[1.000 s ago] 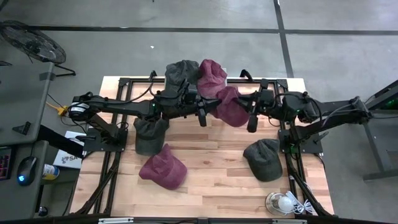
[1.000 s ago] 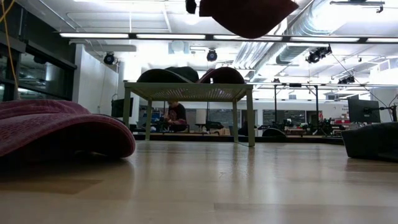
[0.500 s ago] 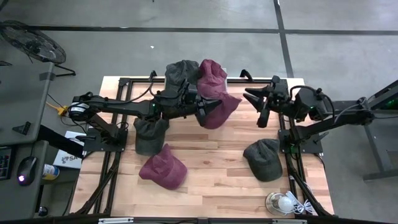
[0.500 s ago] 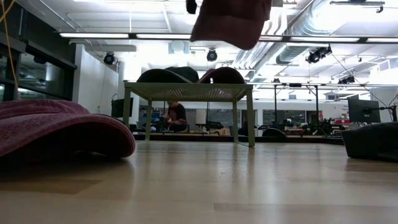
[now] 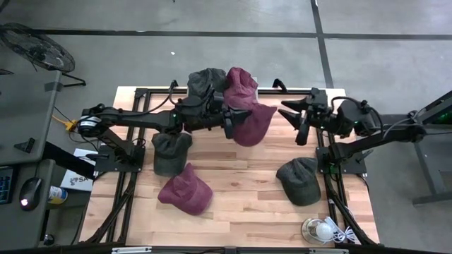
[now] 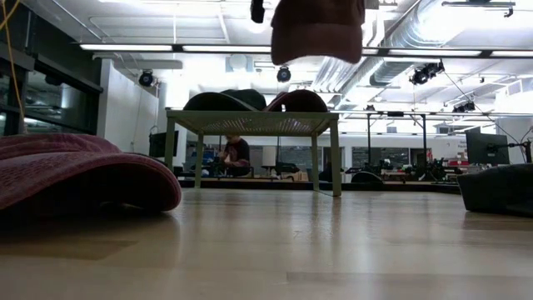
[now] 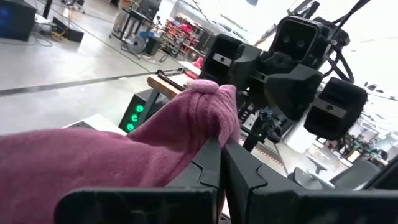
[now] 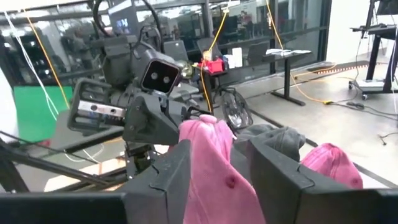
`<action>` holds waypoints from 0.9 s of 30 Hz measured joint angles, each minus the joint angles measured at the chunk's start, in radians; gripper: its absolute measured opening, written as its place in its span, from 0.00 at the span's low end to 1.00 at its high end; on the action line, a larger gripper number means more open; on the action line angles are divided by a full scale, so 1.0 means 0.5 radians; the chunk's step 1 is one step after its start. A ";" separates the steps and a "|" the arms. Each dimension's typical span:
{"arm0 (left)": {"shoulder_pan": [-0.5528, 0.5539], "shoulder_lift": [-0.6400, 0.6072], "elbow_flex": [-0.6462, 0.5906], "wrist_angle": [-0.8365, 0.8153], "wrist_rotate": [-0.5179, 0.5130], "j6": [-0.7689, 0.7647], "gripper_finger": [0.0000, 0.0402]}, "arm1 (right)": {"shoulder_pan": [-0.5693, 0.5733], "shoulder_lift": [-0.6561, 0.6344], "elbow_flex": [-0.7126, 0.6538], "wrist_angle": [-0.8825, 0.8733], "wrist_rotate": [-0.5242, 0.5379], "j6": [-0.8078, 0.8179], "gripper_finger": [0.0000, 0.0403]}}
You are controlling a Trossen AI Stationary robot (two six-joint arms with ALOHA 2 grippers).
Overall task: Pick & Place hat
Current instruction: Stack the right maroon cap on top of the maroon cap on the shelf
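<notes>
A maroon hat (image 5: 251, 123) hangs in the air over the table's far middle, with my left gripper (image 5: 228, 129) shut on it. In the low view the hat (image 6: 316, 29) dangles at the top of the picture, well above the tabletop. My right gripper (image 5: 292, 121) stands open a short way to the hat's right, level with it and touching nothing. In the right wrist view the hat (image 8: 211, 174) shows beyond the spread fingers of that gripper (image 8: 239, 155). My left gripper pinches a bunched fold at the hat's edge (image 7: 210, 106) between its two fingers (image 7: 205, 168). The fingers come level from the table's left. The hat hangs slack below and beside them, lifted clear of the table.
A grey hat (image 5: 206, 81) and a maroon hat (image 5: 241, 79) lie on a small raised rack (image 6: 250, 122) at the far middle. On the tabletop lie a grey hat (image 5: 169, 152), a maroon hat (image 5: 185, 189) and another grey hat (image 5: 299, 180). A lamp bulb (image 5: 319, 229) sits at the near right corner.
My right gripper has opened, let go of the maroon hat and drawn back toward the table's right edge. The hat, held up between both grippers before, has swung in toward my left gripper and now hangs from it alone.
</notes>
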 joint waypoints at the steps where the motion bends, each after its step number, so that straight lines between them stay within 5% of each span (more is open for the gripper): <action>1: 0.000 -0.004 0.000 0.000 -0.001 0.000 0.00 | 0.000 -0.019 0.000 -0.007 0.001 0.004 0.38; 7: 0.026 -0.041 0.048 -0.120 -0.043 -0.067 0.00 | 0.000 -0.133 0.000 -0.014 0.023 0.014 0.42; 18: 0.302 -0.022 0.750 -1.060 -0.038 -0.058 0.00 | 0.000 -0.181 0.000 -0.112 0.037 0.057 0.42; 27: 0.620 0.030 0.793 -1.043 0.327 -0.396 0.00 | -0.001 -0.181 0.000 -0.131 0.108 0.057 0.42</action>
